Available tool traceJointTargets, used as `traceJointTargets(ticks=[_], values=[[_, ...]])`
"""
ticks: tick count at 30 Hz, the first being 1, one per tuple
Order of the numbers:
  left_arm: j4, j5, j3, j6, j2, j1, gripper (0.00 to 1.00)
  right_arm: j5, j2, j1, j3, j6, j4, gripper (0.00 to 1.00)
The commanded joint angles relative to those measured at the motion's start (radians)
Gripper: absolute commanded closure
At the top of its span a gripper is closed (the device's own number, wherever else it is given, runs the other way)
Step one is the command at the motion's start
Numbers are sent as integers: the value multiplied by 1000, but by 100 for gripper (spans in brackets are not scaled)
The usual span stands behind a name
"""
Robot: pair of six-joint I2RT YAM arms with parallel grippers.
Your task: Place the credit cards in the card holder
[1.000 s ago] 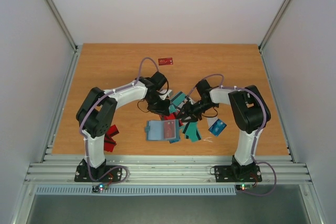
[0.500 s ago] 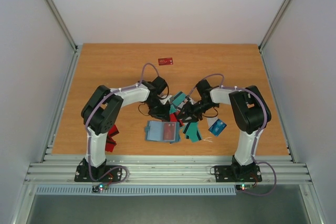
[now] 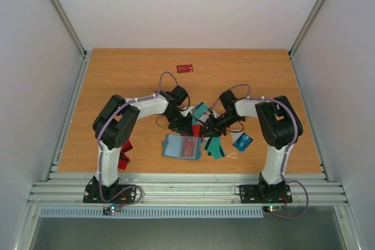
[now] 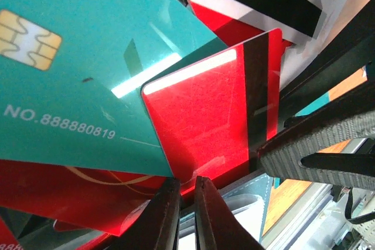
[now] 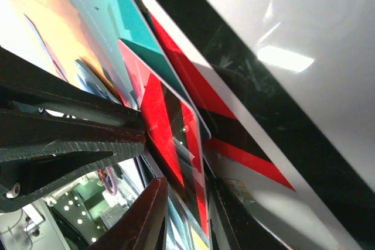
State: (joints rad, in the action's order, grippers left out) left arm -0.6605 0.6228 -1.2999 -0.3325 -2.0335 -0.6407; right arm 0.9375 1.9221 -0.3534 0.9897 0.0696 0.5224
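The teal card holder (image 3: 174, 146) lies open near the front, with a red card (image 3: 190, 143) on its right half. Behind it is the pile of credit cards (image 3: 201, 111), and both grippers meet over it. My left gripper (image 3: 192, 127) (image 4: 186, 181) is shut on the lower corner of a red card with a black stripe (image 4: 205, 115), beside a teal chip card (image 4: 76, 57). My right gripper (image 3: 205, 128) (image 5: 187, 184) straddles the same red card (image 5: 158, 115). Its jaws are narrow, and a slim gap shows at one finger.
A lone red card (image 3: 185, 68) lies far back. More red cards (image 3: 123, 155) sit under the left arm. Teal cards (image 3: 214, 148) and a blue-and-white card (image 3: 242, 140) lie right of the holder. In the left wrist view, the right gripper's ribbed finger (image 4: 328, 144) is close by.
The left arm has swung right and nearer, bringing its gripper up against the right one. The right gripper's jaws have narrowed around the red card.
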Motion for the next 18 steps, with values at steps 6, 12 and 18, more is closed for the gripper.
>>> traceJointTargets(ticks=[6,12,18], values=[[36,-44,21,-17,-81,-13,89,3,22,-4,17,-65,-93,88],[37,-43,17,-23,-68,-14,89,-43,25,-4,30,-60,-55,96],[21,-60,0,-28,-25,-13,89,-136,-20,0,54,-19,64,99]])
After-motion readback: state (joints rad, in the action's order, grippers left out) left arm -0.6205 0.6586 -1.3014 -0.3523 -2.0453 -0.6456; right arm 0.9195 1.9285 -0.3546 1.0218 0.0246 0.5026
